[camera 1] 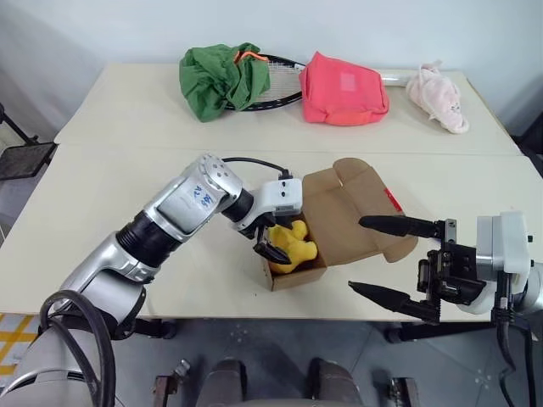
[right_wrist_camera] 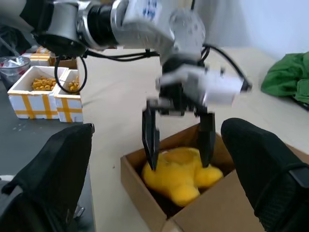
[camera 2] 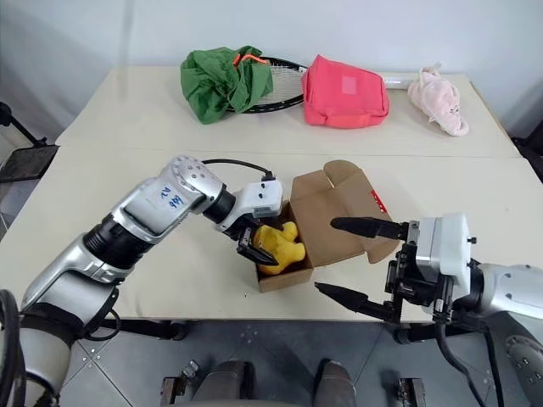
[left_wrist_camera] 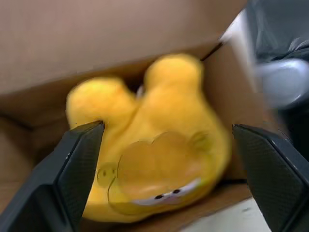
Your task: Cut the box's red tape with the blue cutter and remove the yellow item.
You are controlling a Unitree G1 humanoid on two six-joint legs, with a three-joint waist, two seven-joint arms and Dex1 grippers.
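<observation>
The brown box (camera 1: 341,208) stands open near the table's front edge, flaps spread. A strip of red tape (camera 1: 393,201) shows on its right flap. The yellow item (camera 1: 296,246), a plush toy with an orange face, lies inside. My left gripper (left_wrist_camera: 167,126) reaches down into the box and is open, with one finger on each side of the toy (right_wrist_camera: 179,176). I cannot tell whether they touch it. My right gripper (camera 1: 357,254) hangs open and empty just right of the box, near the table's front edge. The blue cutter is out of view.
Along the table's far side lie a green cloth (camera 1: 222,78) over a racket (camera 1: 280,85), a pink-red bag (camera 1: 342,89) and a pale pink plush toy (camera 1: 439,97). White-and-yellow boxes (right_wrist_camera: 43,92) sit off to the left beyond the table.
</observation>
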